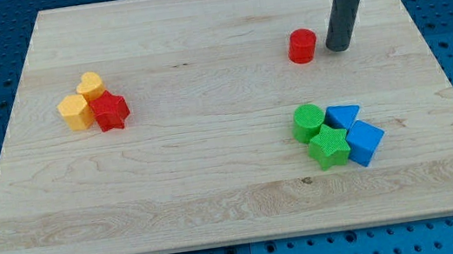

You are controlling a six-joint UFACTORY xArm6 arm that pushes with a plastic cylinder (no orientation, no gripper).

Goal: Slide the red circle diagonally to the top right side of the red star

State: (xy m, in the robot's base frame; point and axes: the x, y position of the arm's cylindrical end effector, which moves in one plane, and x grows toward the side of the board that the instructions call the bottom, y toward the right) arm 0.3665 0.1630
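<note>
I take the red circle [303, 46] as my landmark. It sits on the wooden counter [217, 190] toward the view's top, right of centre, standing flat on its round base. My tip [339, 47] is down at the counter just beside the circle on the view's right; whether it touches I cannot tell, though a sliver of wood seems to show between them. This rig has no fingers, so there is no wide or narrow to report, only a straight rod that holds nothing

Far to the view's left of the circle and somewhat lower lies the red star [110, 112], pressed against a yellow heart [91, 83] and a yellow hexagon-like block [76, 112]. Below the circle, toward the view's bottom right, a green circle [308, 121], green star [330, 146], blue triangle [343, 116] and blue cube [365, 142] huddle together, clear of the path

The circle looks a small, rigid, light block that I judge will slide easily on smooth wood. Being round, it will likely roll off the rod if pushed off-centre, so I would meet its wall squarely, on the side opposite the star, and push leftward with small corrections. It should stop above and right of the star without nudging the yellow pair
</note>
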